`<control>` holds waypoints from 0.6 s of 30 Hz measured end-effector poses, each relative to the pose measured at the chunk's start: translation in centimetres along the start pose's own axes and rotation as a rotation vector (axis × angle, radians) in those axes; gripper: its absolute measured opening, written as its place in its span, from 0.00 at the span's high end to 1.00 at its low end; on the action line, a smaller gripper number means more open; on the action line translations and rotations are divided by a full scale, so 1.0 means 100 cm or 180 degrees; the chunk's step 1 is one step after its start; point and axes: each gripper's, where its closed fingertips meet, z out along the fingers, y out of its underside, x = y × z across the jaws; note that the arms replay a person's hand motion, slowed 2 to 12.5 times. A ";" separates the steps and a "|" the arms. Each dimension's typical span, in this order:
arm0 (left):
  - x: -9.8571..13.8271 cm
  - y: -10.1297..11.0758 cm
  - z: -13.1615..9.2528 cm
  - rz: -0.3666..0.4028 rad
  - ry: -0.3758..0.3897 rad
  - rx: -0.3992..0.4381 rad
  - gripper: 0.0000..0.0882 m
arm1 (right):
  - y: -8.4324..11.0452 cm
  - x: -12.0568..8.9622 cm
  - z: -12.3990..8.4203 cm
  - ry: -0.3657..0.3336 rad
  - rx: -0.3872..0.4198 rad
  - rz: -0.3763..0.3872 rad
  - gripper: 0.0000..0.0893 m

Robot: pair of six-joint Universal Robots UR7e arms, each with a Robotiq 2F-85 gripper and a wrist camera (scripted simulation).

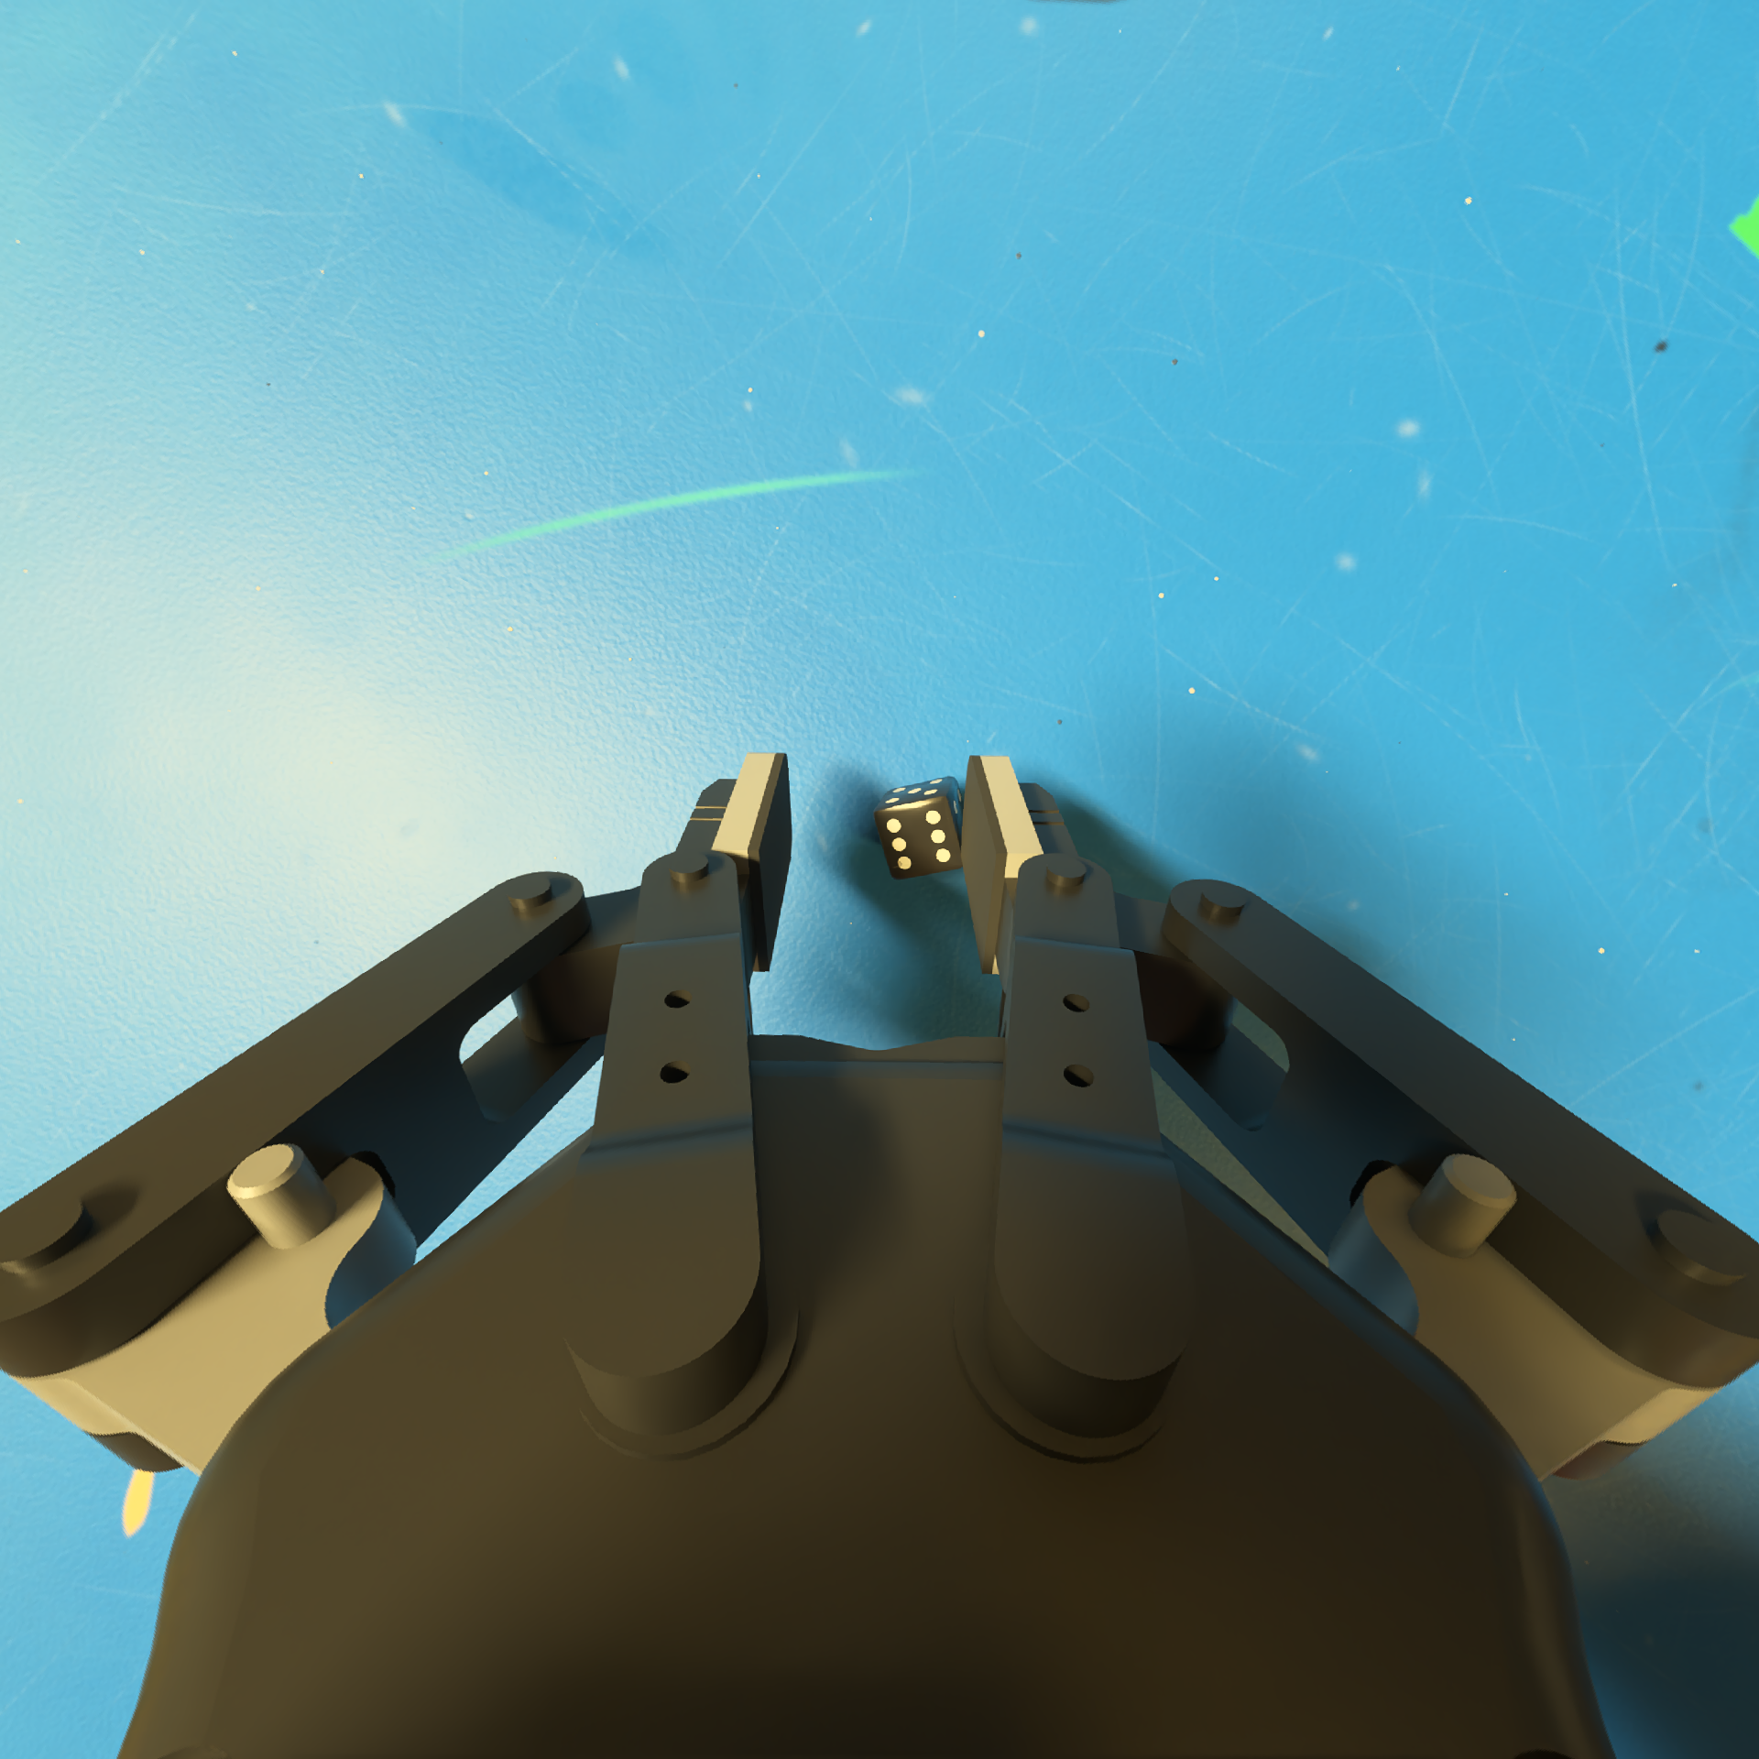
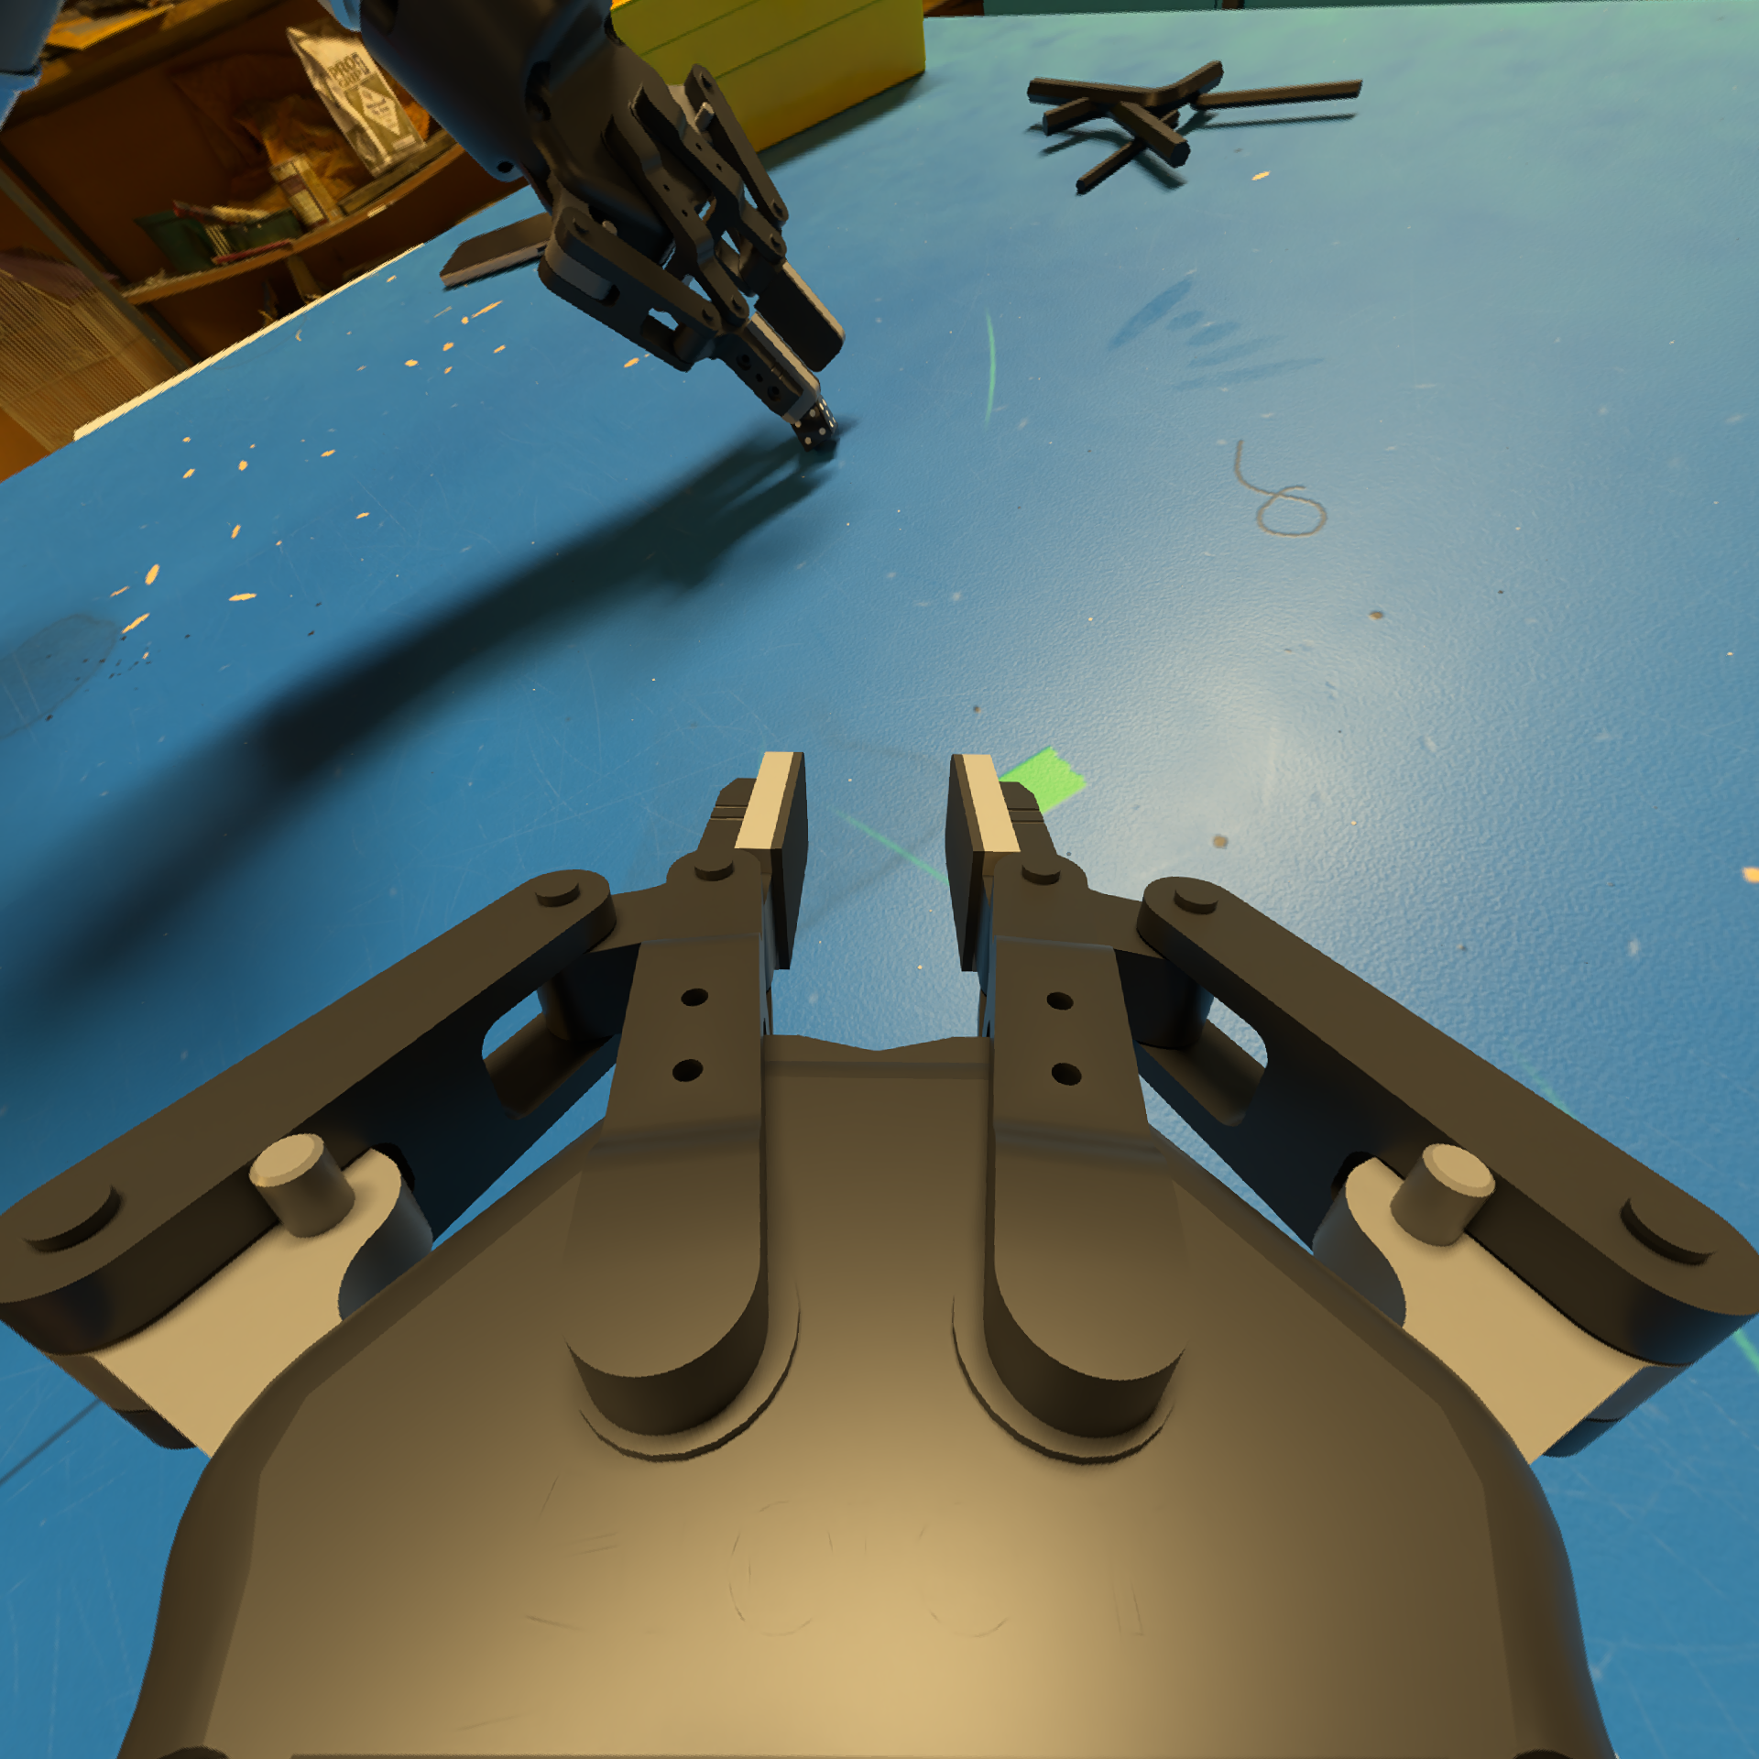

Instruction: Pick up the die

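The die [image 1: 919, 828] is small and black with white pips. It sits tilted on the blue table [image 1: 476, 381] between the fingers of my left gripper [image 1: 878, 766]. It rests against the right pad [image 1: 990, 838], and a gap separates it from the left pad [image 1: 761, 828]. The left jaws stand partly open around it. In the right wrist view the left gripper [image 2: 809, 419] reaches down to the table with the die [image 2: 817, 436] at its fingertips. My right gripper [image 2: 877, 761] is open and empty above the table, well short of the die.
A yellow box [image 2: 780, 57] stands at the far edge. A pile of black sticks [image 2: 1142, 114] lies far right. A green tape patch [image 2: 1042, 776] is near my right fingers. A dark flat plate [image 2: 495, 252] lies by the table's left edge, with shelves beyond.
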 end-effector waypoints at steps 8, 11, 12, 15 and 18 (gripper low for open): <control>0.001 0.002 0.002 0.0017 0.0003 -0.0045 0.56 | 0.000 0.001 0.000 0.0009 -0.0001 0.0002 0.70; 0.001 0.003 0.003 0.0024 -0.0001 -0.0066 0.54 | 0.000 0.001 0.000 0.0011 0.0001 0.0005 0.70; 0.002 0.003 0.004 0.0026 -0.0003 -0.0074 0.53 | 0.000 0.001 0.000 0.0011 0.0002 0.0006 0.70; 0.001 0.004 0.005 0.0032 -0.0015 -0.0092 0.51 | 0.000 0.001 0.000 0.0010 0.0004 0.0012 0.70; 0.001 0.005 0.006 0.0037 -0.0035 -0.0105 0.48 | 0.000 0.002 0.000 0.0008 0.0006 0.0019 0.70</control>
